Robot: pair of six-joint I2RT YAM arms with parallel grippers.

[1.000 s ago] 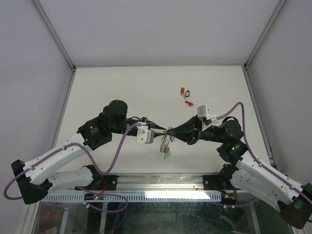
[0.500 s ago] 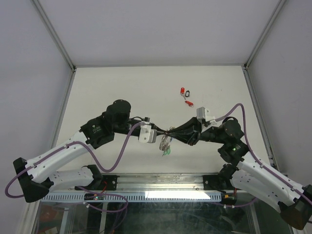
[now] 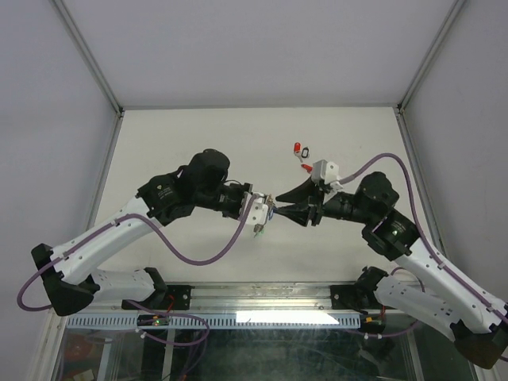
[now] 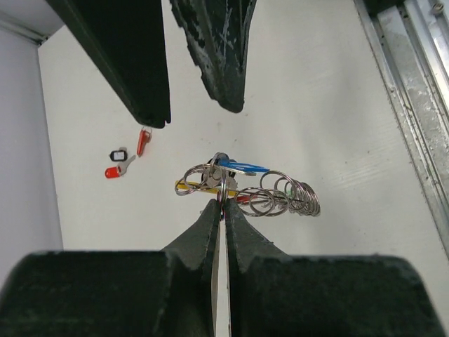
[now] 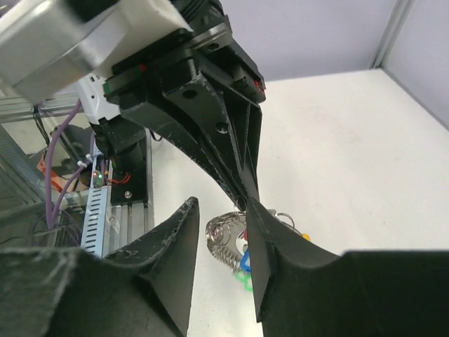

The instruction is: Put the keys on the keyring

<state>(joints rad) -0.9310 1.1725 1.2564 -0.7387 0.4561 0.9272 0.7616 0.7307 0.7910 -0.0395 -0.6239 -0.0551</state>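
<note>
Two grippers meet tip to tip above the near middle of the table (image 3: 175, 143) in the top view. The left gripper (image 3: 265, 205) reaches in from the left and the right gripper (image 3: 280, 209) from the right. The keyring (image 3: 271, 211) is a small tangle between them, lifted off the surface. More keys (image 3: 305, 167) with red tags lie loose on the table, farther back and slightly right, apart from both arms.

From the left wrist, the left gripper (image 4: 220, 205) has its fingers pressed together on one wire loop of the keyring (image 4: 280, 196). Silvery coils trail to the right of the pinch and a short yellow piece (image 4: 186, 185) pokes out on the left. A blue tag (image 4: 242, 167) is already threaded among the loops. The right gripper (image 4: 195, 112) hangs just beyond, its jaws spread with nothing between them. The loose keys (image 4: 116, 170) show on the table behind.

From the right wrist, the right gripper (image 5: 221, 205) is likewise spread and empty. The left gripper (image 5: 243, 200) comes down in front of it, with the keyring (image 5: 224, 235) dangling under its tip. Blue (image 5: 245, 262) and green (image 5: 242, 279) tags hang lowest.

This looks like the ring passing from one gripper to the other. To do it well, the left pinch should hold firm and steady so the coils do not swing. The right jaws should back off without snagging a loop. They then have to close again on the keyring, which is held up by the left gripper.
</note>
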